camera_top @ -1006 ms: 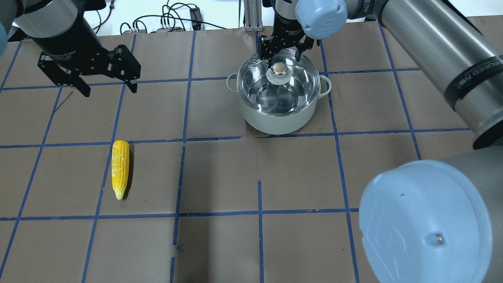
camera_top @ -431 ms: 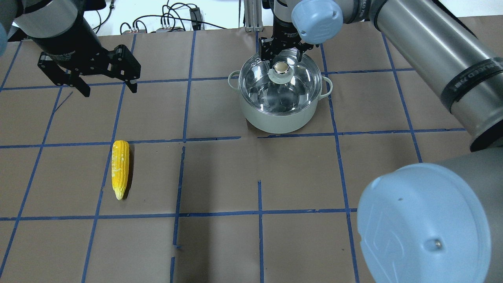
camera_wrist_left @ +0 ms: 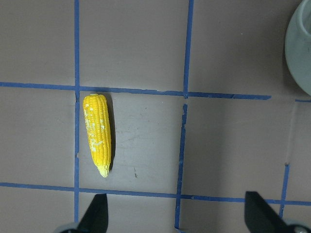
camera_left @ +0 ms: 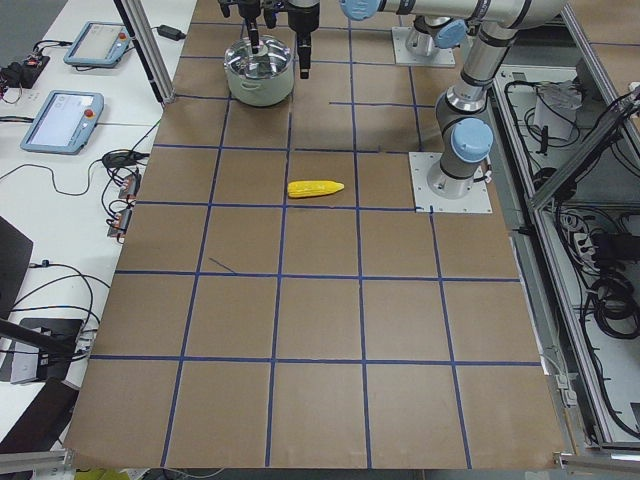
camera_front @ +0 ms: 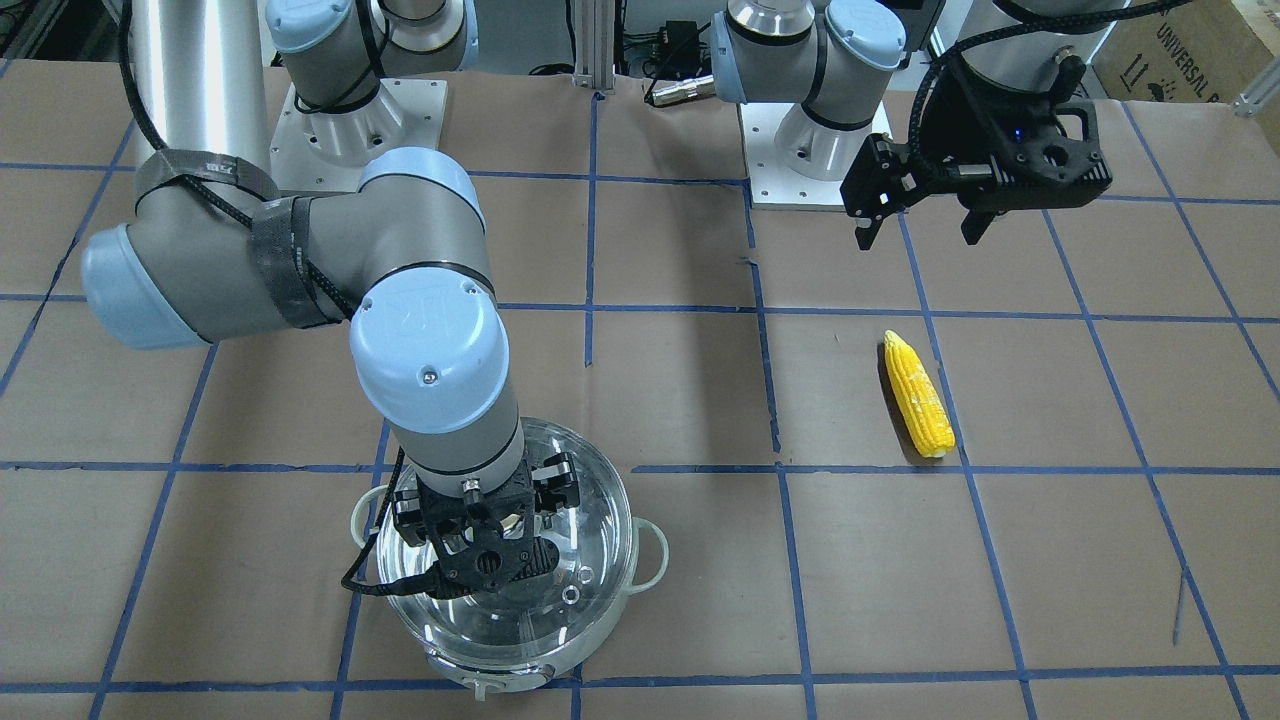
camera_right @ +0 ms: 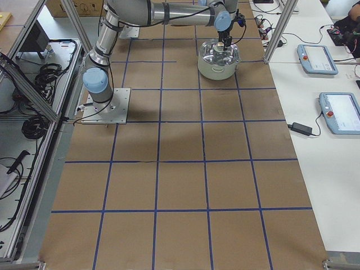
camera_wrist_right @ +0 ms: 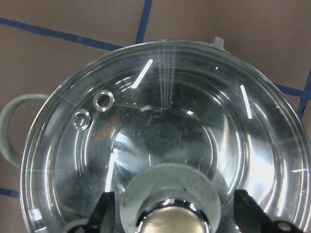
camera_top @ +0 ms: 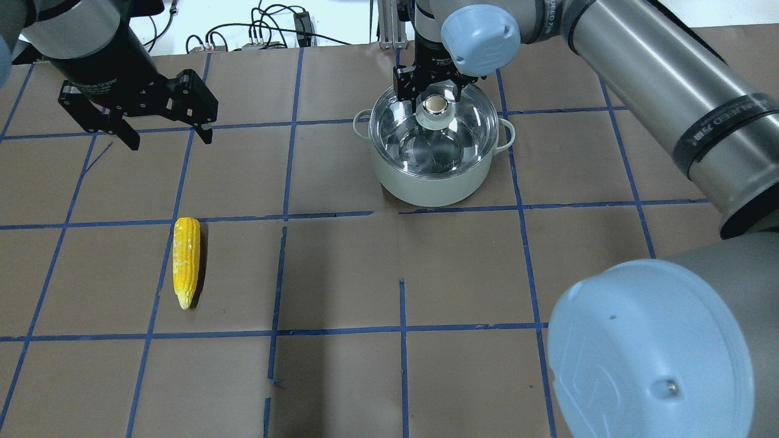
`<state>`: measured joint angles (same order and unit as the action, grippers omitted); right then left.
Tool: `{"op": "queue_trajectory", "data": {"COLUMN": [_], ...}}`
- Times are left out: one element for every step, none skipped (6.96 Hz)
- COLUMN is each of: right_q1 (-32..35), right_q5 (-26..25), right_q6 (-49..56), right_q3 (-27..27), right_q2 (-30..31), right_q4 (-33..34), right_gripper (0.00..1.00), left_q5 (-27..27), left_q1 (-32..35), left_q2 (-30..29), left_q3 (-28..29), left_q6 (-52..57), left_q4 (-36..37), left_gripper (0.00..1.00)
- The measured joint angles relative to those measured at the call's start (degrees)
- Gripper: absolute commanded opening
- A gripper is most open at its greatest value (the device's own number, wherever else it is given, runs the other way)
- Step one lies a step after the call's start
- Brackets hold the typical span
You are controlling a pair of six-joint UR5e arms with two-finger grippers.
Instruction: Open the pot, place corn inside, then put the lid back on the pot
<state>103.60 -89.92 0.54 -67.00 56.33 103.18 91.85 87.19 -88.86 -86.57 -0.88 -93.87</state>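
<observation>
The steel pot [camera_top: 426, 185] stands at the table's far middle with the glass lid [camera_top: 462, 131] on it. My right gripper [camera_top: 428, 91] is open just above the lid, its fingers on either side of the lid's knob [camera_top: 434, 105] without touching it. The right wrist view shows the knob [camera_wrist_right: 167, 204] between the fingers [camera_wrist_right: 104, 213]. The yellow corn [camera_top: 186, 261] lies on the table at the near left, also in the left wrist view [camera_wrist_left: 98, 133]. My left gripper [camera_top: 170, 139] is open and empty, hovering beyond the corn.
Blue tape lines grid the brown table. My right arm's elbow [camera_top: 651, 347] fills the near right of the overhead view. Cables [camera_top: 261, 30] lie past the far edge. The pot's side handles [camera_top: 505, 134] stick out left and right.
My right gripper has moved slightly left and down, closer around the lid's knob. The left arm, the corn and the pot have not moved.
</observation>
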Motion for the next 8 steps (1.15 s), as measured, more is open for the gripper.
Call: {"op": "queue_trajectory", "data": {"right_q1": [0.0, -0.1, -0.2, -0.2, -0.2, -0.2, -0.3, -0.4], "right_q5": [0.0, -0.1, -0.1, -0.1, -0.1, -0.2, -0.2, -0.2], "right_q6": [0.1, 0.3, 0.6, 0.8, 1.0, 1.1, 1.3, 1.8], "right_q3": [0.0, 0.1, 0.3, 0.3, 0.4, 0.7, 1.3, 2.6], "right_q2": [0.0, 0.0, 0.0, 0.0, 0.0, 0.1, 0.1, 0.2], "right_q4": [-0.1, -0.2, -0.3, -0.4, -0.5, -0.6, -0.7, -1.6], "right_gripper": [0.40, 0.23, 0.16, 0.15, 0.15, 0.15, 0.15, 0.15], "left_q5": [0.0, 0.0, 0.0, 0.0, 0.0, 0.1, 0.1, 0.1], "left_q1": [0.0, 0.0, 0.0, 0.0, 0.0, 0.0, 0.0, -0.1], "left_q2": [0.0, 0.0, 0.1, 0.1, 0.0, 0.0, 0.1, 0.1], "left_q3": [0.0, 0.0, 0.0, 0.0, 0.0, 0.0, 0.1, 0.4], "left_q6": [0.0, 0.0, 0.0, 0.0, 0.0, 0.2, 0.5, 0.8], "left_q4": [0.0, 0.0, -0.1, -0.1, -0.1, -0.2, -0.6, -1.2], "left_gripper": [1.00, 1.00, 1.00, 1.00, 1.00, 1.00, 1.00, 1.00]}}
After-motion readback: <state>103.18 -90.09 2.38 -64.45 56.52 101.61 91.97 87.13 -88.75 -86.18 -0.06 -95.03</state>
